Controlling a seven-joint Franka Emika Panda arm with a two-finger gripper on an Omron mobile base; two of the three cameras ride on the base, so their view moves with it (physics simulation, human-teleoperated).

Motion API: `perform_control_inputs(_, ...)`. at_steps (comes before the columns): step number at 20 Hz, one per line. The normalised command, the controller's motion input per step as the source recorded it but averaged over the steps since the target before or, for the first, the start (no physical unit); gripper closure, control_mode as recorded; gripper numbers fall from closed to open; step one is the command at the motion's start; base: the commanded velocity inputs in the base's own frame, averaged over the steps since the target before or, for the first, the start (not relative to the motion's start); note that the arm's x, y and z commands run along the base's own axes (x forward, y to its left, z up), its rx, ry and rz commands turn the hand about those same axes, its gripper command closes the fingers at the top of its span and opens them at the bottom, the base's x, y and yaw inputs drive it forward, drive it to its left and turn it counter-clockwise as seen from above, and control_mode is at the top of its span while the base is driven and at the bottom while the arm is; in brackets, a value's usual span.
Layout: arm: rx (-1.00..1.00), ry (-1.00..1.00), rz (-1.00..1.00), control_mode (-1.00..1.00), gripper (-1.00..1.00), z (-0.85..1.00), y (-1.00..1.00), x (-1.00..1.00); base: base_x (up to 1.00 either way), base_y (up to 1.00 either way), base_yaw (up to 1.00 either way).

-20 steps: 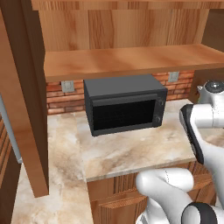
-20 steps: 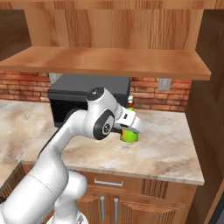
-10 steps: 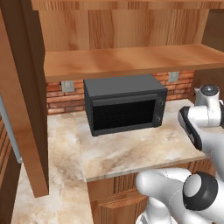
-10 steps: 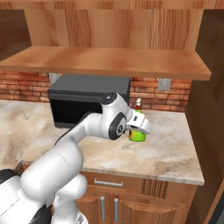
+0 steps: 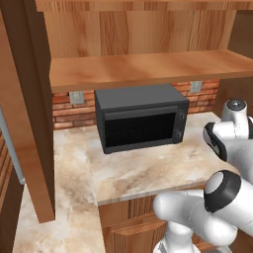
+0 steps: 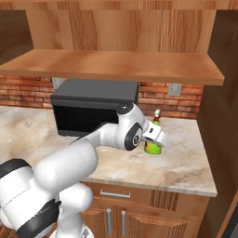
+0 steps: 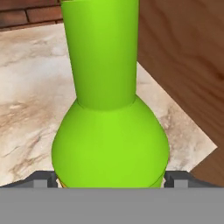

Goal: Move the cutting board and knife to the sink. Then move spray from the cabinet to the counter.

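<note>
Two dark fingertips (image 7: pixel 43 178) stand wide apart on either side of the spray (image 6: pixel 153 139), gripping nothing. It stands upright on the counter (image 6: pixel 186 162), right of the microwave (image 6: pixel 93 111). Draw the gripper (image 7: pixel 109 180) straight back — a sideways swing would likely topple it.

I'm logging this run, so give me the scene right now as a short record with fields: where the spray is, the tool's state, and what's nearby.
spray: green bottle, upright on the counter
tool: open, fingertips either side of the bottle's round base, no grip visible
neighbour: black microwave on the counter, beside the bottle
shelf: wooden board above the microwave
backdrop: brick wall with outlets
</note>
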Motion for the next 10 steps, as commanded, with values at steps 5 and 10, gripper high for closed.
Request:
perform_control_inputs(5, 0.07, -0.01, -0.13, -1.00, 1.00, -0.12, -0.18, 0.02, 0.00, 0.00, 0.00)
perform_control_inputs(10, 0.00, -0.09, -0.01, -1.00, 1.00, -0.23, -0.14, 0.17, 0.00, 0.00, 0.00)
